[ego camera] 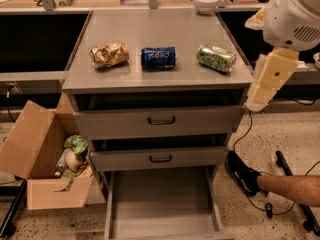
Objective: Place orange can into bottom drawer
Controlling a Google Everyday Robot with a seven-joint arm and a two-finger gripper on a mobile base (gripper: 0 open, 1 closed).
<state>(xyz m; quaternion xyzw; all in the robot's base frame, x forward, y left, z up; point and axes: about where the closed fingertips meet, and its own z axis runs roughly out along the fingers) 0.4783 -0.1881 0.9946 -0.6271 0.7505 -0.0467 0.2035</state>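
Your orange can (109,54) lies on its side at the left of the cabinet top (160,29), first in a row of three and a short gap from the next; the bottom drawer (162,199) stands pulled out beneath it, its floor bare.

The gripper (257,100) hangs off the cabinet's right side, higher than the cabinet top and far from the orange can; whether it is released or clenched you cannot tell from here, and it holds nothing that shows.

Judge the orange can as light and probably empty; its skin is crumpled and dented, so it should give under pressure and its shiny metal may slide in the pads; take it across the middle of its body, square to its long axis, with a modest squeeze; on its side it may roll if nudged.

As for writing: the middle can (158,57) is blue and reads "pepsi", upside down from this view; the green can (216,57) carries a label too small to read; the orange can shows no legible lettering.

A white bowl (205,2) sits at the far edge; a cardboard box (35,149) of rubbish stands left of the drawers; mind the person's shoe (243,173) on the floor at right.
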